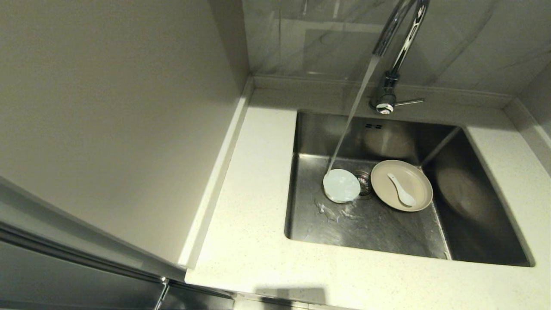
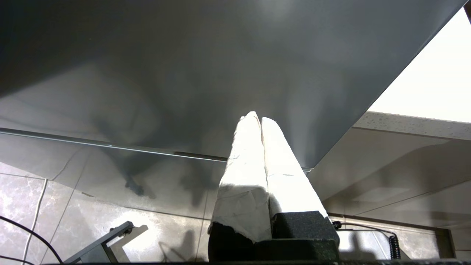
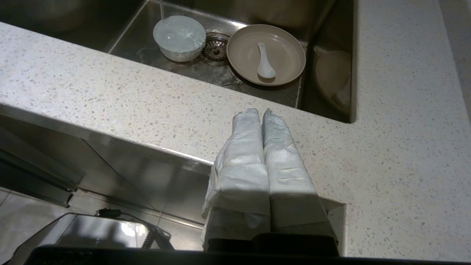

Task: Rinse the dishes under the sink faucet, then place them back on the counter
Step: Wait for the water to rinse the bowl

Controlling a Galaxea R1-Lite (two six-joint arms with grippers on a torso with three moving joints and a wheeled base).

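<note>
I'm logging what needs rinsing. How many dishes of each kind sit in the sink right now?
Bowl: 1, under the running water
Plate: 1
Spoon: 1, lying on the plate
Total: 3, all in the sink

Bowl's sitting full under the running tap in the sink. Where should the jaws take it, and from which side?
Take the bowl by its rim, coming down from above. It sits upright and brim-full under the faucet stream, so one jaw would go inside, one outside. Probably best at the near rim: the strainer and plate crowd its right side.
</note>
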